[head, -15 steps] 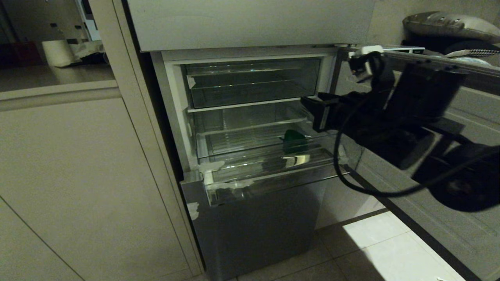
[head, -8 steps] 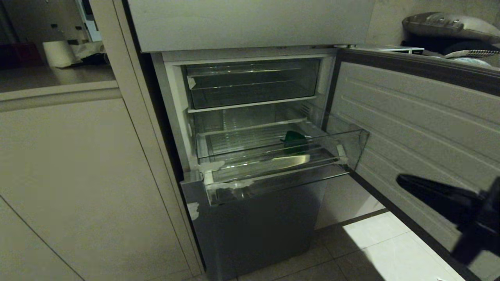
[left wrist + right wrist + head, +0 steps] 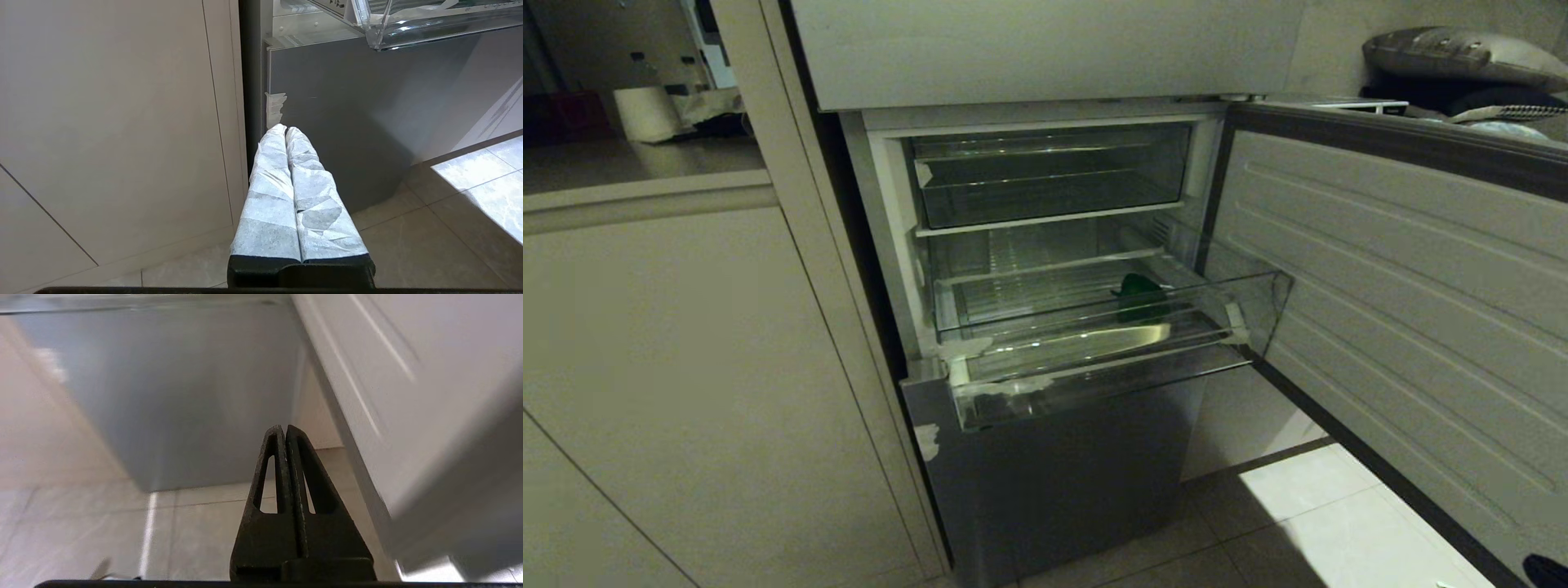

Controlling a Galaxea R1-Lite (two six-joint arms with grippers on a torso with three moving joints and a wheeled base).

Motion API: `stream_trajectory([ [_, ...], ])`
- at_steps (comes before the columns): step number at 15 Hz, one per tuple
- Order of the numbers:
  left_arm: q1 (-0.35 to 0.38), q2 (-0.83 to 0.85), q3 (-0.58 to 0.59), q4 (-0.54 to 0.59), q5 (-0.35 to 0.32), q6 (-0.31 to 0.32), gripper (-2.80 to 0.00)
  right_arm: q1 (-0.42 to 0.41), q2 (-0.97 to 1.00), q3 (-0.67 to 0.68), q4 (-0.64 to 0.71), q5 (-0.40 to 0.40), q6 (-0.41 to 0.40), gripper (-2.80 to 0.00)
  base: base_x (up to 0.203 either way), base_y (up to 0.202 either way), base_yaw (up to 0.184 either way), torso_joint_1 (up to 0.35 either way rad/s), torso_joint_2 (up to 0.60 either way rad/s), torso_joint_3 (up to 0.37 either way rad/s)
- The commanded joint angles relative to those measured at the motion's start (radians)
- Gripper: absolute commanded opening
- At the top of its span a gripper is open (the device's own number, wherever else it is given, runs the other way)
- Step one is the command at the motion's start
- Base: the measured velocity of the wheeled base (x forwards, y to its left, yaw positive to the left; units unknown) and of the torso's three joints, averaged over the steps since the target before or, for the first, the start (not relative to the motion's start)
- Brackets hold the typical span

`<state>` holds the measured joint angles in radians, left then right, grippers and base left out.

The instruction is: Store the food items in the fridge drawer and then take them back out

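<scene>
1. The middle fridge door [image 3: 1405, 269] stands swung wide, and its clear bin [image 3: 1094, 343] is pulled out over the lowest grey panel [image 3: 1062, 474].
2. A green item [image 3: 1137, 292] lies in the bin, toward its right side; the potato shows in no view.
3. The right claw [image 3: 284, 430] hangs low beside the open door, tips pressed together and holding nothing; only a dark scrap of that arm shows at the head view's lower right corner.
4. The left claw [image 3: 285, 130] sits low by the grey panel, its paper-wrapped fingers [image 3: 271, 171] together and empty — apparently idle.
5. Judged from this, one item is stored and the robot is between steps — next it likely fetches the potato or reaches back in for the green item, with the claw opened first.
6. No brand, label or writing can be read.
</scene>
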<state>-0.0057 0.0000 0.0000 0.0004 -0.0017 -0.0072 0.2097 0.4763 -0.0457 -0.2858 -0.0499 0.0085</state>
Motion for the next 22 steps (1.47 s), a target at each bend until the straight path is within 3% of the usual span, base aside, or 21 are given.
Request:
stream_trajectory([
  [1, 0.000, 0.002, 0.000, 0.000, 0.000, 0.000, -2.80, -0.083, -0.192, 0.054, 0.058, 0.014, 0.009, -2.80, 0.000, 0.000, 0.000, 0.000, 0.00, 0.000],
  [3, 0.000, 0.000, 0.000, 0.000, 0.000, 0.000, -2.80, -0.104, -0.202, 0.078, 0.121, 0.043, 0.005, -2.80, 0.000, 0.000, 0.000, 0.000, 0.00, 0.000],
  [8, 0.000, 0.002, 0.000, 0.000, 0.000, 0.000, -2.80, -0.224, -0.312, 0.077, 0.200, 0.059, -0.124, -2.80, 0.000, 0.000, 0.000, 0.000, 0.00, 0.000],
  [12, 0.000, 0.001, 0.000, 0.000, 0.000, 0.000, -2.80, -0.216, -0.485, 0.077, 0.205, 0.060, -0.104, -2.80, 0.000, 0.000, 0.000, 0.000, 0.00, 0.000],
  [18, 0.000, 0.000, 0.000, 0.000, 0.000, 0.000, -2.80, -0.214, -0.478, 0.078, 0.201, 0.039, -0.013, -2.80, 0.000, 0.000, 0.000, 0.000, 0.00, 0.000],
  [22, 0.000, 0.001, 0.000, 0.000, 0.000, 0.000, -2.80, -0.214, -0.478, 0.078, 0.201, 0.038, -0.009, -2.80, 0.000, 0.000, 0.000, 0.000, 0.00, 0.000],
])
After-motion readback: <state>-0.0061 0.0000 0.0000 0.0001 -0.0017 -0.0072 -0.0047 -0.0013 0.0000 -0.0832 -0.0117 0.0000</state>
